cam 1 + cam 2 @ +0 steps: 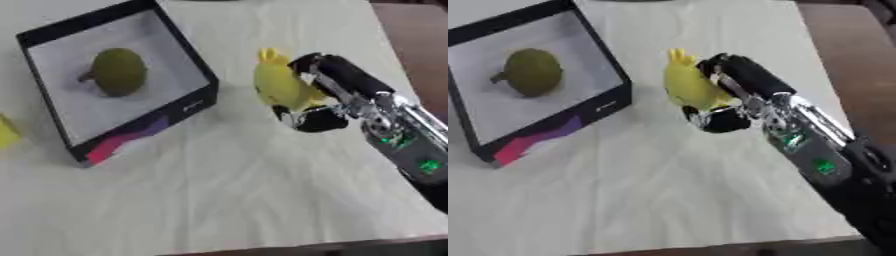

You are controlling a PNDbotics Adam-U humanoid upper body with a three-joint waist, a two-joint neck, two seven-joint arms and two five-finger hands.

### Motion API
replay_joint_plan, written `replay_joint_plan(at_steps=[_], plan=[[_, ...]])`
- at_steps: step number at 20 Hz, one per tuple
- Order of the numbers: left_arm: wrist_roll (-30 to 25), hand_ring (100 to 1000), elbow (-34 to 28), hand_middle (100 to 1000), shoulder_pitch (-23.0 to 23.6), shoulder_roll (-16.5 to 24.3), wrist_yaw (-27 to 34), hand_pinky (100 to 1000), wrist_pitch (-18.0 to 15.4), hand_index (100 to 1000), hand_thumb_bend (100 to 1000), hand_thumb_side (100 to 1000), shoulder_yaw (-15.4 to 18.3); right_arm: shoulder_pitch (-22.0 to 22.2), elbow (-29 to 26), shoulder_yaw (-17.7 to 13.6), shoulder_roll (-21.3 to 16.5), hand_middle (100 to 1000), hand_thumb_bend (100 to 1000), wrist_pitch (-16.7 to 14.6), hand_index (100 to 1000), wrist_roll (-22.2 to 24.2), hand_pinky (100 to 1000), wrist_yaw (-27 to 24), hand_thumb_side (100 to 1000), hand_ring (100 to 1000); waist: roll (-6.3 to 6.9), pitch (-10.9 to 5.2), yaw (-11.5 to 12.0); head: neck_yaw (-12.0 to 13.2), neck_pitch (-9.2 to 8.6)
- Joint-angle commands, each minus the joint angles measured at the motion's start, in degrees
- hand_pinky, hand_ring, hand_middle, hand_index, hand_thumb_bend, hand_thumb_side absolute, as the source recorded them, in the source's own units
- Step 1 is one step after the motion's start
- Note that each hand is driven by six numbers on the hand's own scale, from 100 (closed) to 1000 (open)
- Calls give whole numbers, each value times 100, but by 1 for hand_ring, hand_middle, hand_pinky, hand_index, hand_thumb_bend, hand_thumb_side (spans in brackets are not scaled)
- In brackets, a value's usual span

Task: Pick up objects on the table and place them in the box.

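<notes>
My right hand comes in from the right of the box, with its fingers curled over the top and far side of a yellow toy and the thumb tucked beneath it, so the toy is clamped between them. The toy is rounded, with a small tuft of yellow points at its upper end, and it is to the right of the box, close to the box's right wall but apart from it. The toy is lifted clear of the white tablecloth. My forearm, silver with small green lights, runs from the hand away toward the lower right, farther from the box.

The box is black-walled with a pale floor and a red and purple patch on its near corner. Inside it, on the floor near the middle, lies a green round fruit with a short stem pointing left. Left of the box, at the picture's edge, a bit of another yellow object shows on the cloth, too cut off to name. The brown table is bare beyond the cloth, to the right of the box.

My left hand does not show in either view.
</notes>
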Motion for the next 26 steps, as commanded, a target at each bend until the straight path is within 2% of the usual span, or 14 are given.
replay_joint_plan(at_steps=[1,4,7,8,9,11,14,16,20,26], plan=[[15,727,-53,744,-7,223,-5,829,-39,794,100,735,63,-322,-137,-193,-531,544,286,-180,751,-105,865,-424,295,867,27,-149,29,-53,-72],[34,727,-66,745,-8,265,11,829,-65,795,100,728,69,-721,-137,-240,-873,546,306,-209,750,-51,867,-766,318,863,27,-184,78,-119,-110],[58,728,-94,745,-50,323,48,829,-106,795,100,714,74,-1226,-137,-234,-1149,548,342,-77,748,125,869,-998,350,858,36,-214,167,-217,-141],[67,729,-105,746,-69,345,63,829,-123,796,100,706,76,-1414,-137,-221,-1204,550,210,-9,747,185,870,-1030,444,856,39,-221,203,-267,-143],[78,729,-121,746,-95,368,79,829,-142,796,100,700,79,-1608,-137,-197,-1239,549,355,70,747,249,870,-1039,366,855,43,-228,244,-326,-143],[103,730,-147,747,-159,413,115,829,-194,797,100,682,92,-1957,-137,-137,-1254,547,364,265,744,386,869,-1008,377,853,48,-236,337,-441,-158],[140,731,-155,747,-228,491,166,828,-287,797,100,668,116,-2429,-91,-20,-1208,546,378,535,741,583,869,-894,388,849,46,-240,459,-560,-175],[156,731,-156,748,-280,531,197,829,-332,798,100,656,121,-2715,68,63,-1141,549,395,596,741,664,870,-751,409,846,41,-237,548,-648,-191],[145,732,-156,748,-449,570,275,829,-391,799,100,642,93,-3166,708,246,-858,546,387,534,738,732,875,-349,424,846,31,-200,833,-886,-232],[69,732,-156,748,-730,561,437,830,-398,799,101,641,22,-3657,1734,396,-382,543,390,299,738,541,877,242,420,848,-43,-146,1330,-1339,-226]])
